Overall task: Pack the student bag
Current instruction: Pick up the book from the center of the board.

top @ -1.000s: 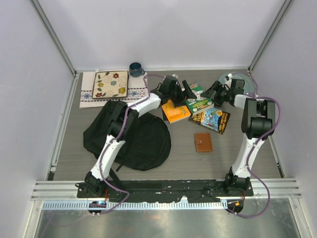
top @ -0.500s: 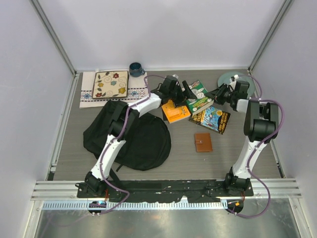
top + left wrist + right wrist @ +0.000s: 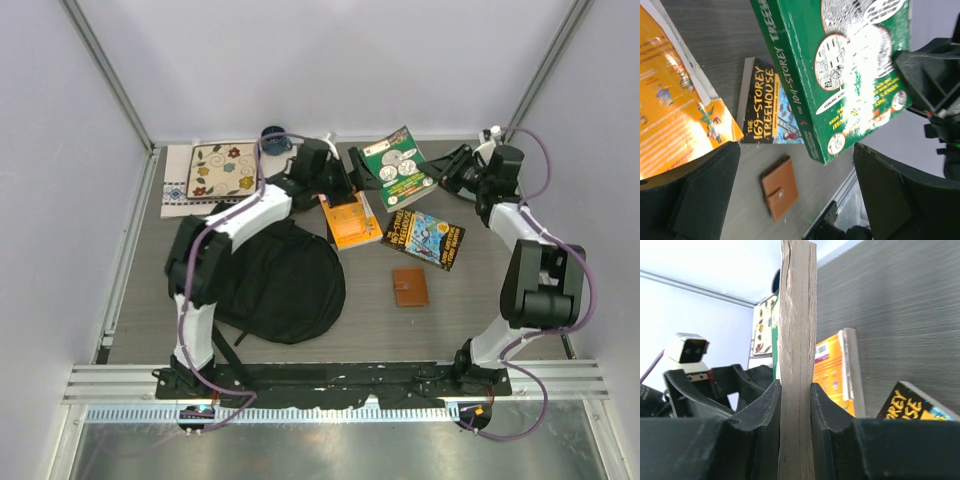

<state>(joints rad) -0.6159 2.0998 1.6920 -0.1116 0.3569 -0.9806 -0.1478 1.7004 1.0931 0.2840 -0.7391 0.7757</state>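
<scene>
On the left side of the worktop, close to our arms, lies the bag, black and floppy. We cannot tell if it is open, and we see nothing inside it. So we think the job has hardly begun.

Our right jaws are squeezed onto the green book and hold it up in the air at the far side, well apart from the bag. Our left jaws are spread very wide and hold nothing; they sit just beside the green book. Flat on the worktop lie the orange book, the black book and the brown wallet. We think all of these need to go in, the green book too.

Only the top view shows the bag. The right wrist view shows the book's pale page edge pinched tight between both jaws. The left wrist view lets us read the covers: the green book says 104-Storey Treehouse, the black one 169-Storey Treehouse. It also shows the empty gap between our left jaws.
</scene>
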